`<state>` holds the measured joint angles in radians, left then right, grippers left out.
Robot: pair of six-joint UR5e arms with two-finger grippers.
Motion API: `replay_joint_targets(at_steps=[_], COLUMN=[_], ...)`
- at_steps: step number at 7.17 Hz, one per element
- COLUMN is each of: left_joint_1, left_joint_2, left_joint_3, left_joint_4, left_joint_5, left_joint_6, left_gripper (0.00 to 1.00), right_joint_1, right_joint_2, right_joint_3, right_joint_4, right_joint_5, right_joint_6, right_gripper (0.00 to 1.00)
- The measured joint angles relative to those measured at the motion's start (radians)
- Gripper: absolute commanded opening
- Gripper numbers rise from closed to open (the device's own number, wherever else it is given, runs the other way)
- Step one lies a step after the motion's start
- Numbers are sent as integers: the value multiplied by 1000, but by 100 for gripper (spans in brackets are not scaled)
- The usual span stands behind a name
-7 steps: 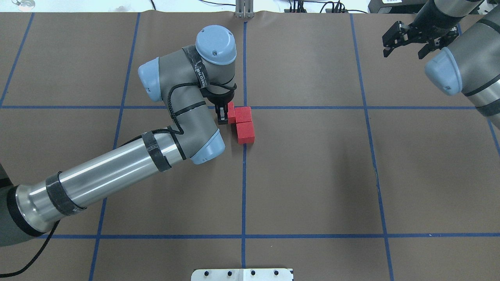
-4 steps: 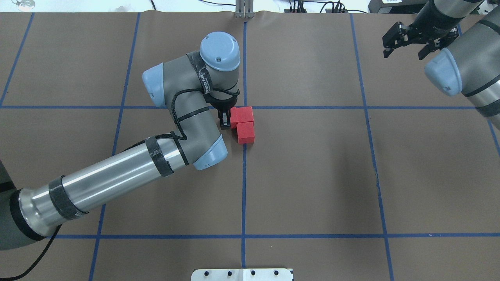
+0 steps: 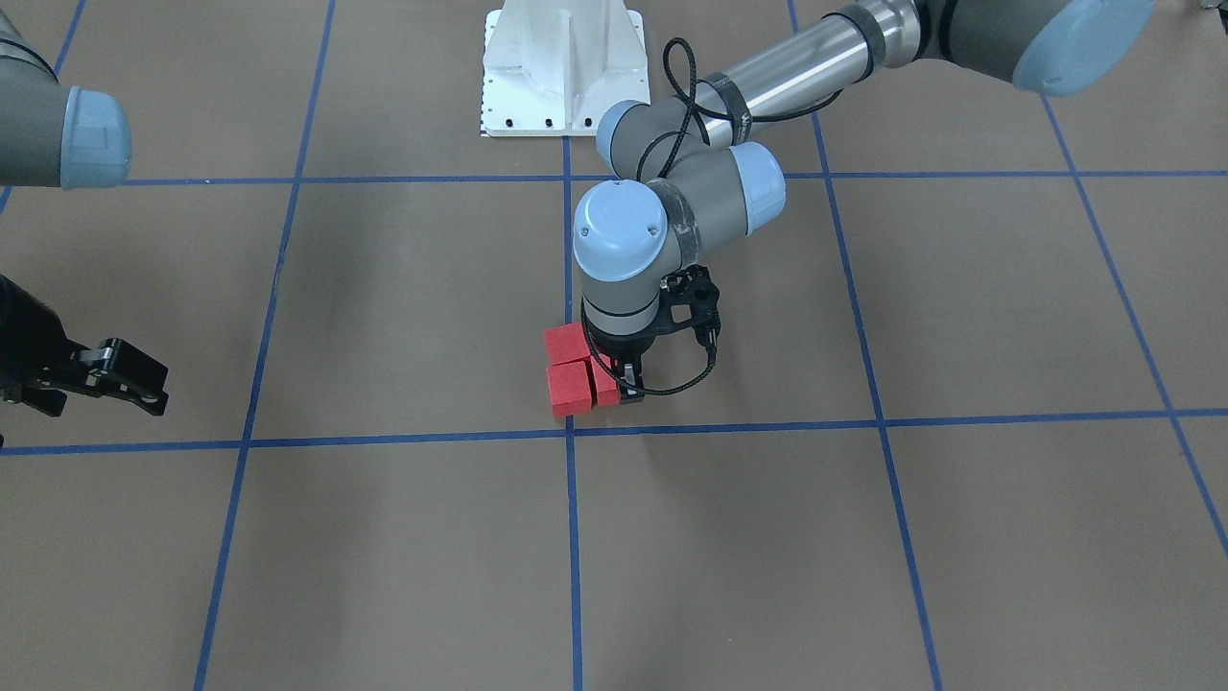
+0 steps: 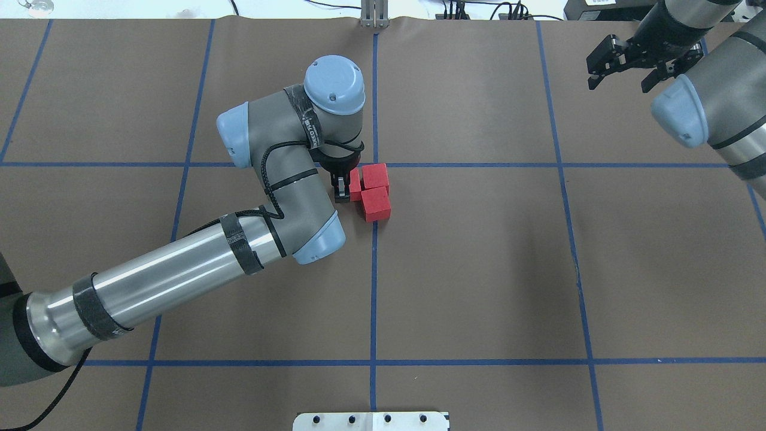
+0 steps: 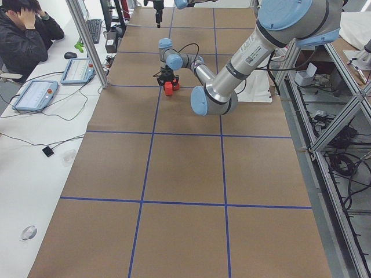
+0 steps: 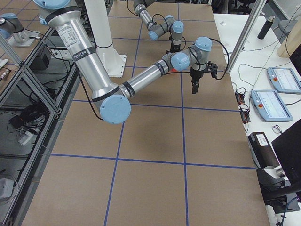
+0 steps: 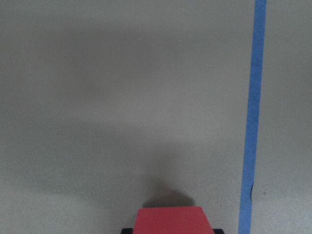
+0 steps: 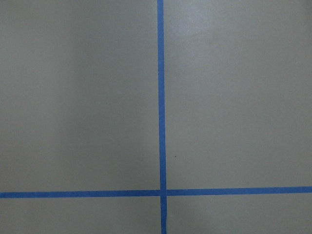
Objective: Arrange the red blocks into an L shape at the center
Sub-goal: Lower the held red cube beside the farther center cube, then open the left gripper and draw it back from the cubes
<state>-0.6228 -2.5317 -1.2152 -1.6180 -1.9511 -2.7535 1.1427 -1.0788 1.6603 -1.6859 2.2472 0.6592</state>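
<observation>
Front-facing view: the left gripper (image 3: pixel 622 382) is pointing straight down, its jaws closing on a third small matte red cube (image 3: pixel 605 386) and holding it against the side of 2 more small matte red cubes (image 3: pixel 569 387) that are sitting in a touching column. This step is probably seating the last cube. It is calling for flush side contact with the end cube, squared edges, then a straight upward release so nothing is dragged. The right gripper (image 3: pixel 115 379) is hanging well apart, jaws spread and empty.

Overhead view: all 3 cubes are lying just on the robot's side of the blue tape crossing (image 4: pixel 375 164) marking the centre. The column is lying over the lengthwise tape line, and an L is nearly forming. Whether the gripped cube is resting on the brown gridded paper floor (image 4: pixel 479 269) is unclear.

Left side view: the cubes are showing as 1 tiny red patch.

Right side view: the cubes are mostly hidden.

Left wrist view: the plain red cube is filling the bottom edge between dark fingertips.

Right wrist view: only tape lines are showing.
</observation>
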Motion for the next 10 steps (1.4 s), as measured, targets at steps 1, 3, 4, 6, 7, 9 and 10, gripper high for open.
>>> replay_joint_targets(at_steps=[1,3,4,6,7,9,10], left_joint_1=[0,-2,-2,-1,-1,-2,-4], left_joint_2=[0,1,1,2,2,2,2], left_joint_3=[-6,-19,-21,-20,-20,-21,-22], left_joint_4=[0,1,1,2,3,4,4], left_joint_5=[-1,-2,-1,1,1,1,1], left_joint_6=[0,0,0,-1,-1,-2,-1], left_gripper=[22,45,99,100,100,100,100], right_joint_1=[1,2,2,2,2,2,2], right_joint_2=[0,0,0,0,0,0,0], right_joint_3=[0,0,0,0,0,1,2], right_joint_4=[0,0,0,0,0,0,0], right_joint_5=[0,0,-1,0,0,0,0], right_joint_6=[-1,0,0,-1,-1,0,0], right_gripper=[99,99,99,99,99,99,99])
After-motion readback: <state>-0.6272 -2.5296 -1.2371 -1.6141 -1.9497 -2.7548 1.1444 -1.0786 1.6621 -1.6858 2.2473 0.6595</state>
